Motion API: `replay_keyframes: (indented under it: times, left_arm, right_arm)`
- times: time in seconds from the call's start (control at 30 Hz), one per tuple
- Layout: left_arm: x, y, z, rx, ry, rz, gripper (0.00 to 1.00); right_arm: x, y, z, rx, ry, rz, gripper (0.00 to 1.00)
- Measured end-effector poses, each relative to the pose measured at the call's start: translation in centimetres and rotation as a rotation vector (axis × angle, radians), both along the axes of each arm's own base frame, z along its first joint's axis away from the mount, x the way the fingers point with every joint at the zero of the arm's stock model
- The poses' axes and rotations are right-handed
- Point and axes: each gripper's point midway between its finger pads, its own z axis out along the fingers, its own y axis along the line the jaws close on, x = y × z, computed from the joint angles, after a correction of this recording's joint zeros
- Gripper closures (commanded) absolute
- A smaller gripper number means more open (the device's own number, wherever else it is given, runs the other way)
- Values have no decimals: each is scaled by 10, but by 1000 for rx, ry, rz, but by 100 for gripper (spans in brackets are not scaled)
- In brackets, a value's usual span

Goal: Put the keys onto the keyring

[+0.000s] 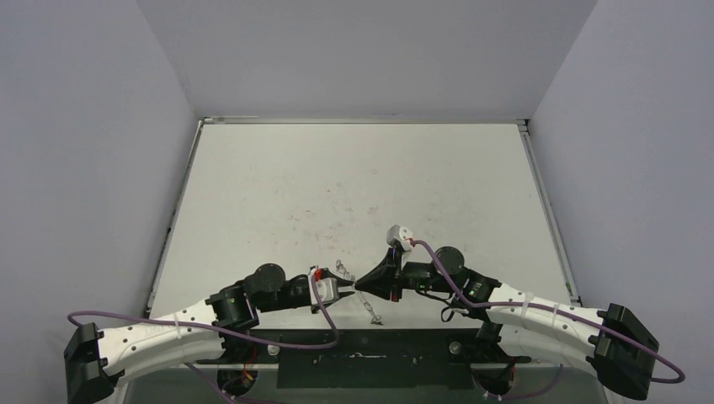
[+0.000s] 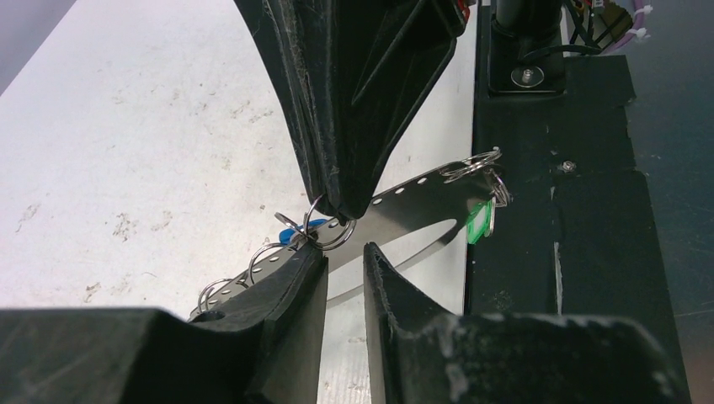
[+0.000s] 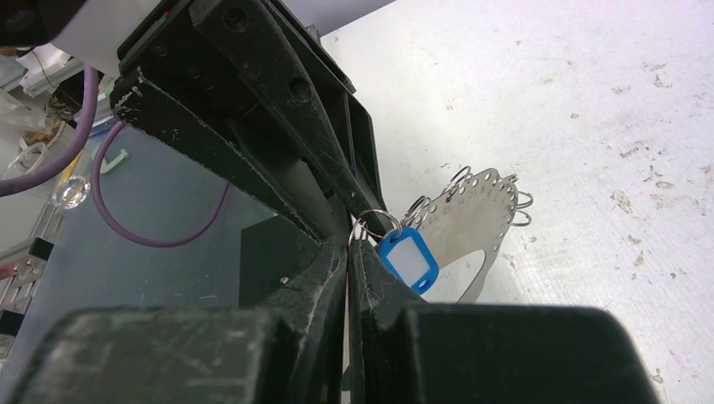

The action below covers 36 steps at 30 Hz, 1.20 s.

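Keyring (image 2: 412, 210), seen as a flat crescent metal band punched with holes and carrying small split rings (image 2: 470, 168), sits between the two grippers and appears raised off the table (image 2: 126, 126); from the left wrist its long axis runs 8 o'clock to 2 o'clock. Nearest, left gripper (image 2: 343, 257): jaws a narrow gap apart, nothing clamped, left fingertip touching the band's lower rim; just beyond, at 11 o'clock from that gap, blue key (image 3: 408, 259), only its tag showing, on a split ring at the rim; right gripper (image 3: 349, 252) nearly closed, pinching the keyring at that spot, band or ring cannot be told; farther, at the 2 o'clock end, green key (image 2: 478, 223) hangs from a ring. Judgement: left arm is the free one; the blue key's ring lies a short move toward 11 o'clock.
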Motion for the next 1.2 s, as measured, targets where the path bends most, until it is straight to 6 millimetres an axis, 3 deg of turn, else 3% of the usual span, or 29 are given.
replay_keyframes:
  times: [0.5,1.2]
  left_arm:
    - [-2,1,8,-82,12,5,78]
    - [-19,13,53,-344,-14,-41,85]
  right_arm:
    - [0,1,7,26,-10,6,100]
    - [-12,4,30,127,-59,78,100]
